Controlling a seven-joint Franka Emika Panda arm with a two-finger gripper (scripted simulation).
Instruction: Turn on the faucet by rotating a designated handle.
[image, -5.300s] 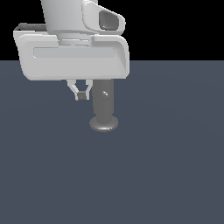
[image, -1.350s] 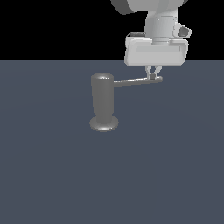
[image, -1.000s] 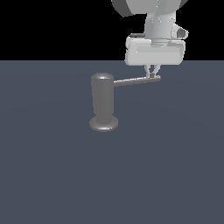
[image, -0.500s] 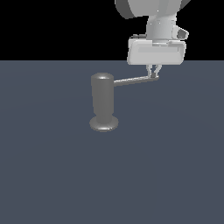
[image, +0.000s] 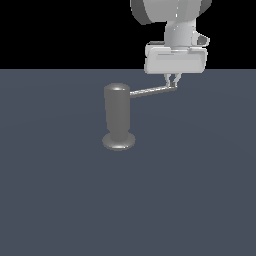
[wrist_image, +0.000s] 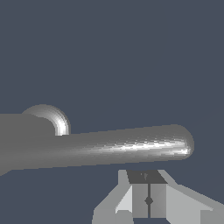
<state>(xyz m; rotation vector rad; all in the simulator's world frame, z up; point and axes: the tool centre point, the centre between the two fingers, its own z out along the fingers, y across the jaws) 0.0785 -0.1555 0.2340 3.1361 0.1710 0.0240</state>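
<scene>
A glossy grey metal faucet (image: 119, 116), an upright cylinder with rounded top and disc base, is stood on the matte slate tabletop (image: 60, 200). Its thin straight rod handle (image: 152, 91) is met at the tip by the white gripper (image: 172, 84), whose fingers are pressed together.

In the exterior view the arm (image: 172, 12) is cut off by the top edge, so only its lowest links show. The gripper (image: 172, 83) is so small there that its fingertips merge with the end of the handle (image: 152, 91); whether they touch the rod or hang just beside it cannot be told. In the wrist view the faucet (wrist_image: 19, 140) runs off the picture's edge, and the handle (wrist_image: 122, 148) hides where the two join. The gripper (wrist_image: 148, 199) is cut by the frame there, its fingers (wrist_image: 133, 199) seen only in part, pressed together with the rod outside them; contact with the rod is unclear.
</scene>
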